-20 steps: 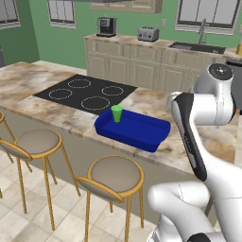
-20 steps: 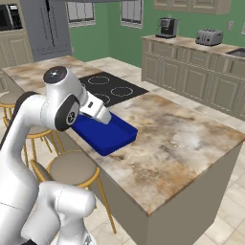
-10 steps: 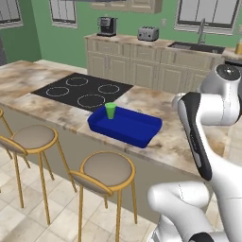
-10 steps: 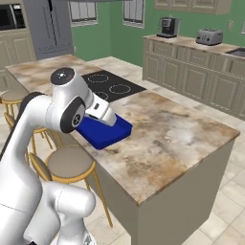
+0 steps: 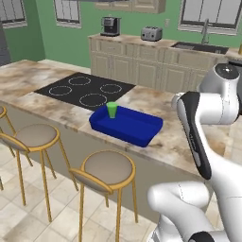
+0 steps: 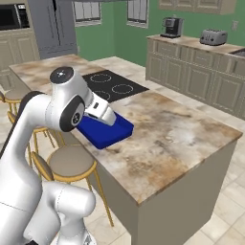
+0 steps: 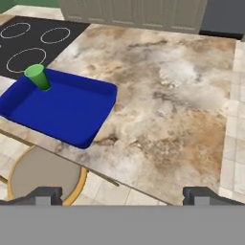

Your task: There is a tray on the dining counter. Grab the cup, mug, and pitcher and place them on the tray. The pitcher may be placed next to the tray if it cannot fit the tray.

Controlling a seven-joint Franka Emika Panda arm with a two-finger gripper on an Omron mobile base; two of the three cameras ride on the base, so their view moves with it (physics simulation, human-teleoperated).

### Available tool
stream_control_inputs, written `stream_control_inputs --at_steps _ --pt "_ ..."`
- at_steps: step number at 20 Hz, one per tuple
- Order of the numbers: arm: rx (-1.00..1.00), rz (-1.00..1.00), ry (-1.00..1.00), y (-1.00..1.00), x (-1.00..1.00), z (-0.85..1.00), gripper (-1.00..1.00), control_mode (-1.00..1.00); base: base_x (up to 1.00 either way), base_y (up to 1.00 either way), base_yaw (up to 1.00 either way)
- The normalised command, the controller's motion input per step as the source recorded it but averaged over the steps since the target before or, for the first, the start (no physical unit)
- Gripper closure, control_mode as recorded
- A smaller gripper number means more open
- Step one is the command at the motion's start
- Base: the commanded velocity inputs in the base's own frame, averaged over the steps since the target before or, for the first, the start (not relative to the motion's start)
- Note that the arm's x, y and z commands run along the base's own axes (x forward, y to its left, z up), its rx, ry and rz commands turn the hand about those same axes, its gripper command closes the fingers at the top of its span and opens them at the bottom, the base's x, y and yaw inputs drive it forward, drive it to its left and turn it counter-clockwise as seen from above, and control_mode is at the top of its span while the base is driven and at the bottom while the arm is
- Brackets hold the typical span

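The bright blue tray (image 5: 133, 126) (image 6: 108, 137) (image 7: 62, 113) lies on the dining counter (image 5: 160, 101) (image 6: 177, 129) (image 7: 162, 95) near its stool-side edge. The green cup (image 5: 112, 109) (image 7: 37, 76) stands upright inside the tray, in the corner nearest the cooktop. My gripper (image 7: 123, 195) is open and holds nothing; it hangs above the counter's front edge, to the right of the tray in the hand view. In the right base view the white hand covers part of the tray. The mug and the pitcher are out of view.
A black cooktop (image 5: 85, 90) (image 6: 112, 86) (image 7: 28, 43) is set into the counter beyond the tray. Gold-framed stools (image 5: 101, 170) (image 6: 72, 160) (image 7: 43, 174) stand along the front edge. The counter ends at the right (image 6: 234, 139). A wall counter with a toaster (image 5: 151, 33) lies behind.
The whole picture has shifted in both base views: the base has driven and the camera moved with it. The cup stays in the tray and the gripper stays open.
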Motion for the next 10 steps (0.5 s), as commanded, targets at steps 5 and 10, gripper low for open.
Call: stream_control_inputs --at_steps 5,10 --pt "0.00 0.00 0.00 0.00 0.00 0.00 -1.00 1.00 -0.91 -0.20 -0.06" --pt "0.00 0.00 0.00 0.00 0.00 0.00 -1.00 1.00 -0.74 0.14 0.04"
